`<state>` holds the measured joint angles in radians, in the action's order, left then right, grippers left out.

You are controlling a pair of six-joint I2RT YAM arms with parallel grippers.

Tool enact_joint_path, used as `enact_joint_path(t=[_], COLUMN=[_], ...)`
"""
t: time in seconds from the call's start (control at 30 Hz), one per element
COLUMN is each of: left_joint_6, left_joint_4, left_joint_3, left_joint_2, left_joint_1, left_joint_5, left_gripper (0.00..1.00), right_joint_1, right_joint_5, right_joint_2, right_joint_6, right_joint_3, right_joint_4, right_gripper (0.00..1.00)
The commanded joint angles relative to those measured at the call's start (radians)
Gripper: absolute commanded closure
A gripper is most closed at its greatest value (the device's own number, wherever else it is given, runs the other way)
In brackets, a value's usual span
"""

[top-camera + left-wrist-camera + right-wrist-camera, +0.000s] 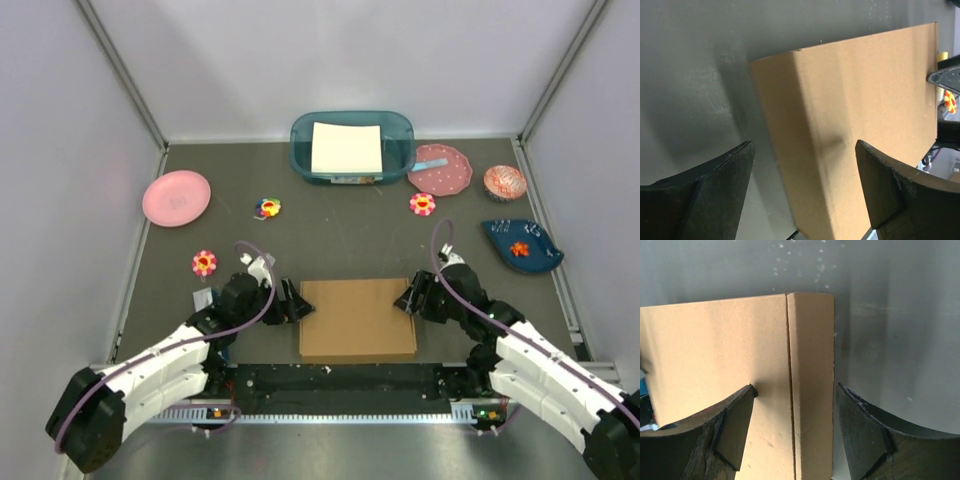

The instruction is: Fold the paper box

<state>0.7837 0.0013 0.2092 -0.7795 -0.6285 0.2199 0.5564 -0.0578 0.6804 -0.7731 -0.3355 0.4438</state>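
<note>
1. Your paper box lies on the dark tabletop, close to the front edge and between your two arms. It looks folded shut, with a plain flat top.
2. Your left tool is just beside the left side of the box. Its two fingers stand wide apart, and the left edge of the box shows between them. It has hold of nothing.
3. Your right tool is at the right side of the box. Its jaws are apart too. One finger shows over the top of the box, and the other is out past the side wall. It is not squeezing the box.
4. Farther back is a teal bin with a white sheet in it.
5. A pink plate sits far to the left and a blue dish far to the right, both well apart from the box.
</note>
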Motion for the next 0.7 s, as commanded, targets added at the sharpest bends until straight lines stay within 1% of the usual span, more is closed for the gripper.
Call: enact_joint_path(t=[0.0, 0.03, 0.07, 0.1, 0.13, 0.17, 0.23, 0.3, 0.37, 0.43, 0.47, 0.5, 0.57, 0.6, 0.67], left_joint_6=[0.035, 0.038, 0.042, 0.043, 0.046, 0.049, 0.043, 0.023, 0.011, 0.005, 0.000, -0.003, -0.006, -0.011, -0.008], left_joint_4=[0.238, 0.262, 0.300, 0.319, 0.336, 0.348, 0.385, 0.391, 0.397, 0.410, 0.419, 0.424, 0.436, 0.442, 0.428], left_joint_3=[-0.031, -0.033, -0.031, -0.030, -0.022, -0.016, 0.013, 0.048, 0.107, 0.165, 0.183, 0.203, 0.265, 0.285, 0.354], left_joint_2=[-0.084, -0.098, -0.113, -0.136, -0.145, -0.170, -0.200, -0.259, -0.335, -0.384, -0.436, -0.463, -0.538, -0.565, -0.640], left_joint_1=[-0.004, -0.002, -0.002, -0.002, -0.002, -0.002, 0.001, 0.010, 0.038, 0.065, 0.075, 0.084, 0.110, 0.118, 0.142], left_joint_5=[0.104, 0.111, 0.114, 0.114, 0.102, 0.092, 0.053, 0.036, 0.038, 0.029, 0.027, 0.027, 0.018, 0.019, 0.025], left_gripper=[0.15, 0.20, 0.22, 0.25, 0.29, 0.31, 0.35, 0.37, 0.39, 0.39, 0.39, 0.39, 0.39, 0.38, 0.38], right_joint_1=[0.011, 0.011, 0.010, 0.008, 0.010, 0.008, -0.009, -0.051, -0.085, -0.136, -0.147, -0.154, -0.174, -0.180, -0.191], right_joint_5=[-0.108, -0.109, -0.106, -0.100, -0.082, -0.074, -0.065, -0.079, -0.085, -0.097, -0.102, -0.094, -0.089, -0.091, -0.089], right_joint_2=[0.065, 0.085, 0.093, 0.100, 0.117, 0.125, 0.151, 0.197, 0.253, 0.310, 0.341, 0.411, 0.482, 0.558, 0.631], right_joint_6=[-0.070, -0.077, -0.078, -0.077, -0.074, -0.069, -0.046, -0.031, -0.017, 0.009, 0.020, 0.043, 0.061, 0.076, 0.086], right_joint_3=[0.072, 0.079, 0.084, 0.082, 0.079, 0.069, 0.056, 0.039, 0.026, 0.010, -0.016, -0.032, -0.095, -0.117, -0.190], right_joint_4=[-0.247, -0.275, -0.312, -0.324, -0.330, -0.339, -0.350, -0.382, -0.410, -0.470, -0.490, -0.514, -0.539, -0.551, -0.568], right_gripper=[0.34, 0.35, 0.36, 0.37, 0.39, 0.42, 0.45, 0.49, 0.51, 0.53, 0.53, 0.53, 0.54, 0.54, 0.54])
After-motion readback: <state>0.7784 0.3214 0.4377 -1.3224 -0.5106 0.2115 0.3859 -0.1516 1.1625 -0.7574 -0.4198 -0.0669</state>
